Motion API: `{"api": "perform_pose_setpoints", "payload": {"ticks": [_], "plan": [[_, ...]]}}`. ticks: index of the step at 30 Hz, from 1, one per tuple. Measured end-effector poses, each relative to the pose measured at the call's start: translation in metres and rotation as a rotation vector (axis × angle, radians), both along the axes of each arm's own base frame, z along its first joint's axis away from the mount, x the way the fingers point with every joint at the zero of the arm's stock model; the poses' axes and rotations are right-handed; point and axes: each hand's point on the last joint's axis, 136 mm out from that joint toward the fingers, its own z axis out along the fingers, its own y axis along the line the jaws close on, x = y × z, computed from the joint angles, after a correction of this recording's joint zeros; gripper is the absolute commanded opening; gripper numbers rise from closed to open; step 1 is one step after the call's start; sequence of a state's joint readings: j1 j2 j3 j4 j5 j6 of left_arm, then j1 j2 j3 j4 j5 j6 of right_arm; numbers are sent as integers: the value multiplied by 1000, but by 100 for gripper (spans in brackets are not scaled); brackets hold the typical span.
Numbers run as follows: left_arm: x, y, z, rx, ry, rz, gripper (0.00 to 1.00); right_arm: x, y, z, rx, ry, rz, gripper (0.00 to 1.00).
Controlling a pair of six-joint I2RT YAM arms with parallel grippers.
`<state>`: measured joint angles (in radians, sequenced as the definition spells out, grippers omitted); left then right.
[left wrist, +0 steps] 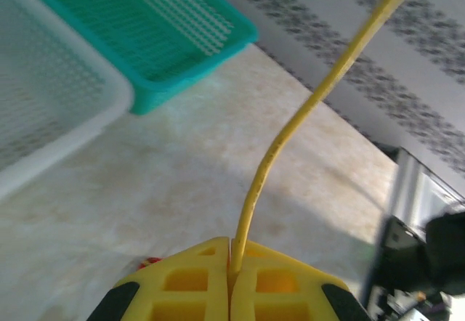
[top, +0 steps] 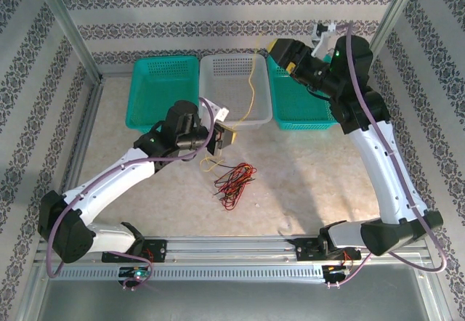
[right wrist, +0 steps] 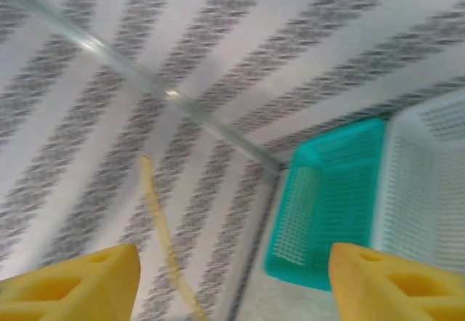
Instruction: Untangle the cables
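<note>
Left wrist view: the left gripper (left wrist: 231, 254) is clamped shut on the yellow cable (left wrist: 298, 118), which is led upward beside the white basket (left wrist: 43, 118). The right gripper (right wrist: 232, 274) is spread wide, gripping nothing. Red and black cables (top: 234, 181) are heaped on the table (top: 327, 176).

Left hand (left wrist: 231, 254) clamped, right hand (right wrist: 234, 266) spread
</note>
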<state>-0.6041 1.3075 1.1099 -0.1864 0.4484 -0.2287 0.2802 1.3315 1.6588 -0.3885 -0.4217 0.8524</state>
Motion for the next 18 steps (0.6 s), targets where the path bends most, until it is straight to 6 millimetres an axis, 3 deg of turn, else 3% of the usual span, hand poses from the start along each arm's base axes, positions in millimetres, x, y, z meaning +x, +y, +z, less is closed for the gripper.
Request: {"api": "perform_pose_setpoints", "payload": {"ticks": [5, 10, 14, 18], "plan": [[58, 64, 17, 61, -40, 280, 0, 0, -39, -71, -78, 142, -129, 73], [133, 149, 40, 121, -122, 586, 0, -20, -46, -128, -128, 243, -133, 72], [191, 205, 34, 161, -111, 771, 0, -41, -46, -161, -149, 288, -115, 72], [235, 252, 5, 115, -13, 929, 0, -62, -47, -191, -166, 324, -95, 71]]}}
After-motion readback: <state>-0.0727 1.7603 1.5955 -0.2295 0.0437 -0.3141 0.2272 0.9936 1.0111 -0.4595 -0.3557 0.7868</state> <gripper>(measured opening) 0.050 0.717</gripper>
